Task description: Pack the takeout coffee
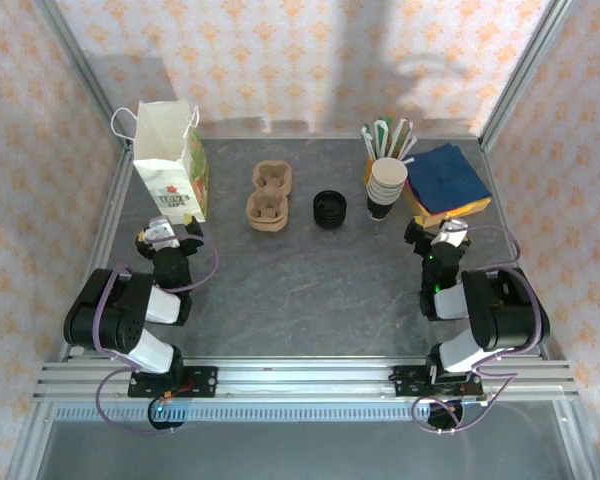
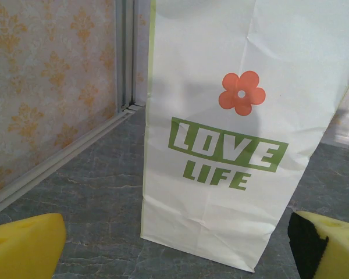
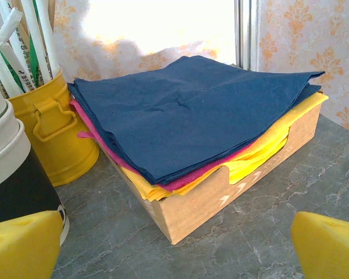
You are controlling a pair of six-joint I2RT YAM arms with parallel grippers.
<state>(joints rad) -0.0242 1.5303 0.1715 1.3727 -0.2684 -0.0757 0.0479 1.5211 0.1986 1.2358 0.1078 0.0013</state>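
A low black round lidded thing stands mid-table; I cannot tell whether it is the takeout coffee or loose lids. The white paper bag printed "LOVE LIFE" stands upright at the back left. My left gripper is open just in front of the bag, with the bag's lower part showing between its yellow pads. My right gripper is open too, yellow pads apart, facing the corner of the napkin box and holding nothing.
A brown pulp cup carrier lies between the bag and the black thing. A tall stack of cream-rimmed cups stands beside a yellow pot of straws. A cardboard box of blue, pink and yellow napkins sits at the right.
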